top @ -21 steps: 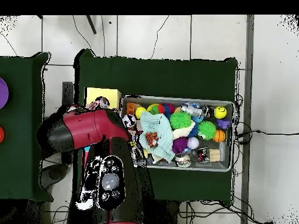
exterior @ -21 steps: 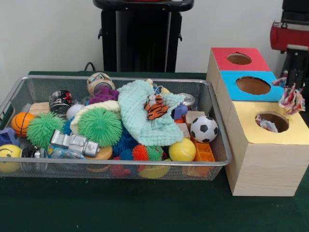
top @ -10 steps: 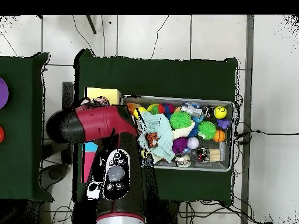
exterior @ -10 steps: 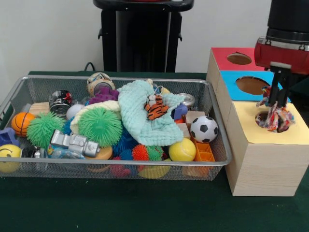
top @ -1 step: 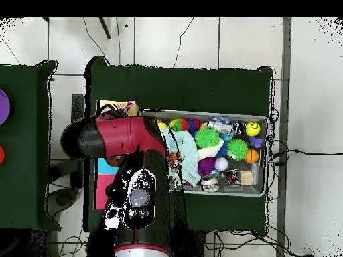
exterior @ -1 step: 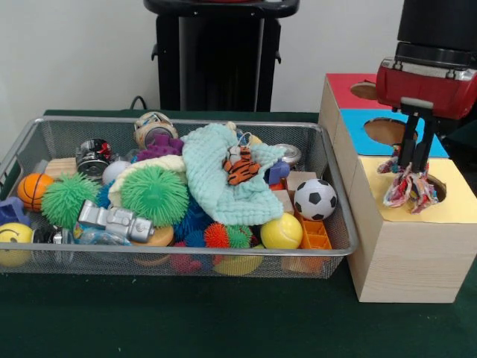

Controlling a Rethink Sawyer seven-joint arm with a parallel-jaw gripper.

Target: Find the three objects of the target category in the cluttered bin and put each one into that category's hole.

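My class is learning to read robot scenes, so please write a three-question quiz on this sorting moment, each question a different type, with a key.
1. True or false: the gripper holds a multicoloured rag toy above the yellow-topped box.
2. Multiple choice: which thing lies on the mint-green cloth in the wire bin? A) a wooden spoon B) a toy tiger C) a glass bottle
3. Fill in: the box top between the red top and the yellow one is ____.

Key: 1 true; 2 B; 3 blue.
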